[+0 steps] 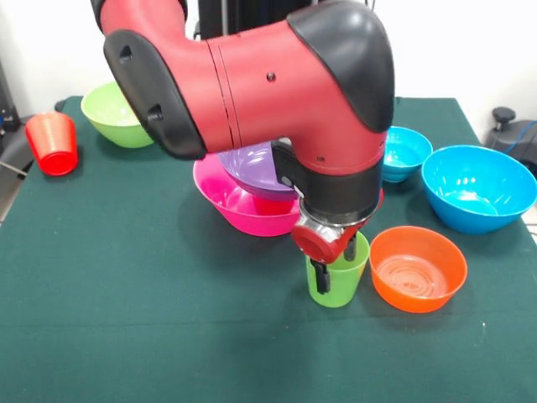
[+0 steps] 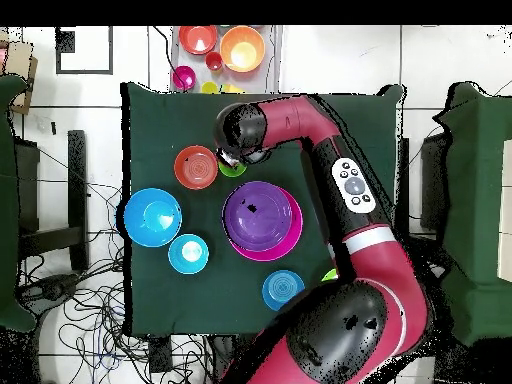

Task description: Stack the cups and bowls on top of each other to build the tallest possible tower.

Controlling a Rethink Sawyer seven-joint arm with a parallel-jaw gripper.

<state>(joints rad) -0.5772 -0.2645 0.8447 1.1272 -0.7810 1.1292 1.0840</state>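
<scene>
Front view: pincer [image 1: 321, 273] open at lime green cup's [image 1: 338, 277] rim.

Table cover [image 1: 126, 319]: dark green cloth, matt, faintly napped weave, lower frame.
Orange bowl [image 1: 417, 269], lower right: glossy plastic, highlights and concentric rings inside.
Large blue bowl [image 1: 478, 187], right: glossy plastic, bright sheen on inner floor.
Hot pink bowl [image 1: 239, 206] and purple bowl [image 1: 252, 168], centre: smooth shiny plastic.
Lime green cup [image 1: 337, 273], lower centre: smooth plastic, duller sheen.
Red-orange cup [image 1: 53, 143], upper left: smooth plastic.
Arm [image 1: 252, 84]: red shell, satin moulded plastic; black joint caps semi-gloss.
</scene>
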